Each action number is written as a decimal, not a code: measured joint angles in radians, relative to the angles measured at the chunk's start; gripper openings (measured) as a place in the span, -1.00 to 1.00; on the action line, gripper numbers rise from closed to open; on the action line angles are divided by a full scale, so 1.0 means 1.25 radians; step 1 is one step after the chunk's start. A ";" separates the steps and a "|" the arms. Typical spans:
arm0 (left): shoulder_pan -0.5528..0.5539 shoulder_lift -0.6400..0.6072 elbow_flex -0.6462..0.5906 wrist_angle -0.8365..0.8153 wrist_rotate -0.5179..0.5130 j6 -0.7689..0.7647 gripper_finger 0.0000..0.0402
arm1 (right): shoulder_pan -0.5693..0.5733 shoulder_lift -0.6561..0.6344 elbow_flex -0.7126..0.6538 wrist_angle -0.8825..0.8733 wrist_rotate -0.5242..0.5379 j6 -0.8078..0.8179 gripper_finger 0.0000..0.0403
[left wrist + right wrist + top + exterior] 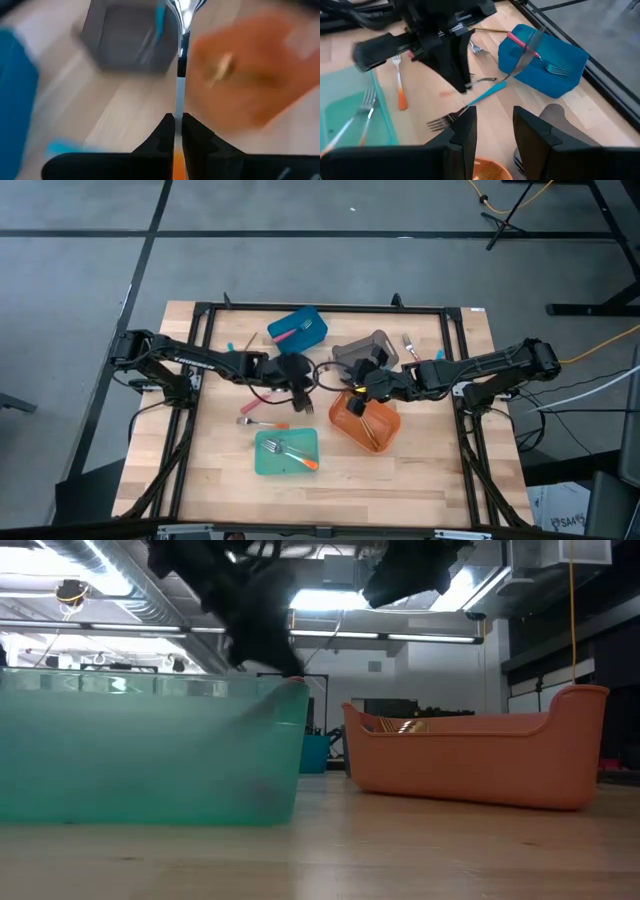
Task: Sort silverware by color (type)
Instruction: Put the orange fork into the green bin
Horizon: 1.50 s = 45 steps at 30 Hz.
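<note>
My left gripper (pixel 300 395) hangs over the table's middle, between the blue bin (pixel 298 328) and the teal bin (pixel 287 451). It is shut on an orange-handled utensil (pixel 178 85). My right gripper (pixel 492 127) is open and holds nothing. It hovers at the orange bin's (pixel 365 422) far left corner, facing the left gripper (pixel 457 70). A blue-handled fork (pixel 470 106) and an orange-handled fork (pixel 400 87) lie flat on the wood. Forks lie in the teal bin (pixel 350 117). A pink-handled fork (pixel 540 57) rests in the blue bin (pixel 545 62). My left gripper (pixel 177 119) pinches the utensil between its two fingers where the orange handle (pixel 177 165) meets the silver shaft (pixel 178 107). The fingers cross it. The silver head (pixel 184 10) sticks out to one side of the fingertips, over the wood between the bins.
A grey bin (pixel 365 350) stands on the far side of the orange one. Another fork (pixel 408 342) lies near the far right corner, and a pink-handled one (pixel 256 421) lies beyond the teal bin. A black frame (pixel 320 308) borders the table. Bare wood runs along the near edge.
</note>
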 joint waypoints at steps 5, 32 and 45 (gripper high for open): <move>-0.008 0.000 0.000 0.197 -0.015 0.003 -0.94 | 0.000 0.000 0.000 0.009 0.013 0.052 -0.43; -0.030 -0.001 0.001 0.379 -0.005 0.008 -0.94 | 0.000 0.016 0.000 0.179 0.127 0.091 -0.43; -0.044 -0.001 0.001 0.411 -0.013 0.008 -0.94 | 0.001 0.016 0.000 0.184 0.124 0.091 -0.44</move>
